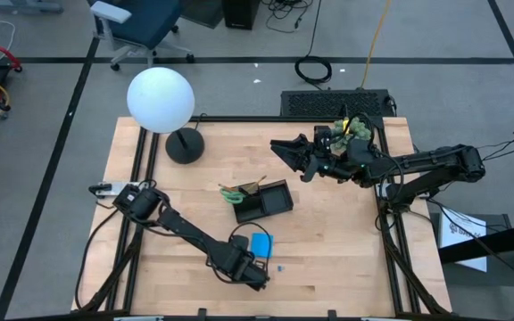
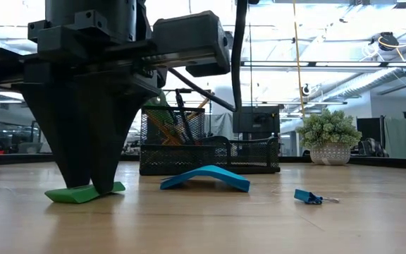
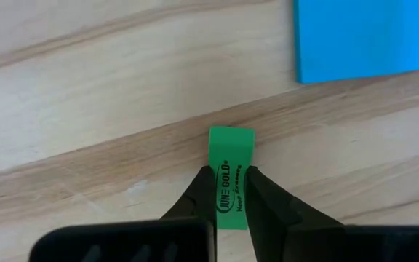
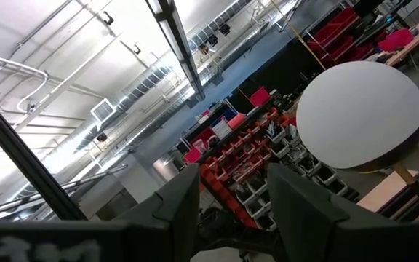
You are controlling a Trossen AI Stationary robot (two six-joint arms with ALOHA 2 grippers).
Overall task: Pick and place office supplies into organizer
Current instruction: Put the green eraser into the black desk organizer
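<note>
Wood table (image 3: 86, 87), left tool (image 3: 231, 191) down on green eraser (image 3: 231, 156)

My left gripper (image 3: 230, 191) sits on the table (image 1: 328, 241) near its front edge, fingers either side of the eraser (image 3: 231, 164). The note pad (image 1: 261, 243) lies just behind it, the organizer (image 1: 270, 201) farther back at mid-table. My right gripper (image 1: 286, 152) hangs right of the lamp (image 1: 161, 100).

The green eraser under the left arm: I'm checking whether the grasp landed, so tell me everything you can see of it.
The green eraser is a small flat bright-green slab with black printed lettering on its top face. It lies flat on the wooden table, near the front edge, apart from the blue note pad. The left gripper stands over it, a dark finger against each long side. It has not left the table.
</note>
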